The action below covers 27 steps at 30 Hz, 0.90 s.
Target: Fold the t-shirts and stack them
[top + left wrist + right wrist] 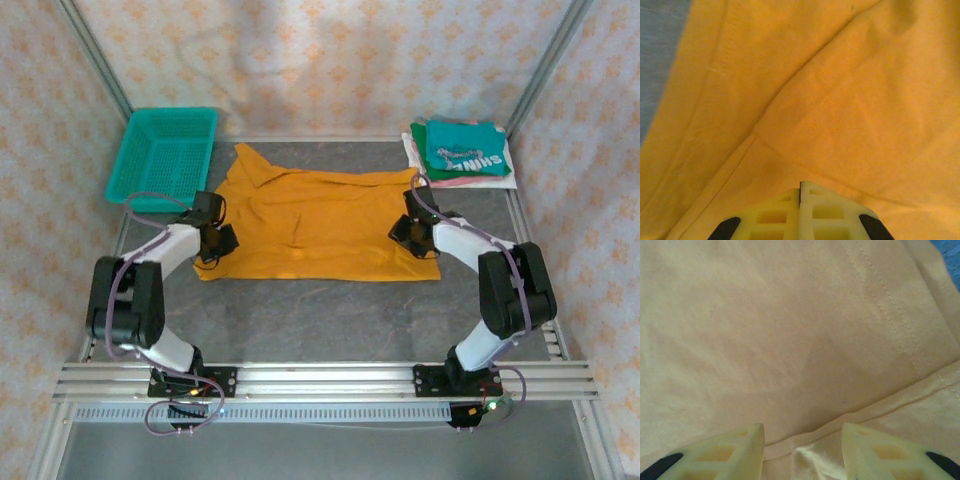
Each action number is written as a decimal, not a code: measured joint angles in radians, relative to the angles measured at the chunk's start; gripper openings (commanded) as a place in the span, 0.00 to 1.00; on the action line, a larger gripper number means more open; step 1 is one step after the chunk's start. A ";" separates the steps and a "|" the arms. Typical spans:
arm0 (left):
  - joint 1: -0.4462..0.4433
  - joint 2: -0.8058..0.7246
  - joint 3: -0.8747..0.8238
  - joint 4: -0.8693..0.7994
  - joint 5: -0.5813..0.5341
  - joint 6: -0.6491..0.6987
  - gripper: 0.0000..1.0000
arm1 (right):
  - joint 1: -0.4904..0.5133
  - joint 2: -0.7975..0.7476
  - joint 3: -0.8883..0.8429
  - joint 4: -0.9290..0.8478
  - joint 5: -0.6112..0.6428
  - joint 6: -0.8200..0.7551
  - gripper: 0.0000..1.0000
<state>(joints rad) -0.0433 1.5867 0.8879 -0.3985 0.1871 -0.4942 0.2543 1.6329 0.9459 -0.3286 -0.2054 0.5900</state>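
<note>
Grey table [300, 310]: teal basket [165, 150] (back-left) near spread orange t-shirt [320, 225].

A teal mesh basket [165, 150] is sitting at the far left corner of the grey bench [330, 320], patterned curtains [320, 60] hanging behind.

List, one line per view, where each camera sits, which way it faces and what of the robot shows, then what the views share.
Top external: fixed above and behind the bases, looking down on the table; left arm, right arm, left hand and right hand show.
Left wrist: on the left arm, looking down past its shut hand at cloth.
Right wrist: on the right arm, looking down past its open hand at a stitched hem.
Shared: all three show the mustard-orange t-shirt.
</note>
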 measured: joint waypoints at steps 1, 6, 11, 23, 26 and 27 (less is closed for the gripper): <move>0.000 0.026 0.002 0.014 0.008 -0.004 0.00 | 0.000 0.007 -0.003 0.006 0.000 -0.001 0.45; 0.000 0.056 -0.014 0.057 0.019 -0.022 0.00 | 0.000 0.023 -0.066 0.050 0.001 -0.003 0.45; 0.004 -0.020 -0.117 0.117 0.028 -0.060 0.00 | -0.001 -0.045 -0.166 0.142 0.000 0.027 0.45; 0.004 -0.225 -0.116 -0.051 0.014 -0.066 0.36 | -0.001 -0.134 -0.184 0.060 0.006 0.090 0.45; 0.003 -0.202 0.048 -0.047 0.014 -0.037 0.57 | 0.000 -0.161 -0.118 0.043 0.026 0.071 0.47; 0.002 -0.176 0.115 -0.045 0.015 -0.028 0.60 | 0.000 -0.160 -0.081 0.041 0.033 0.055 0.47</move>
<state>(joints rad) -0.0418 1.4109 1.0027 -0.4431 0.2020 -0.5224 0.2543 1.4727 0.8646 -0.2878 -0.1722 0.6449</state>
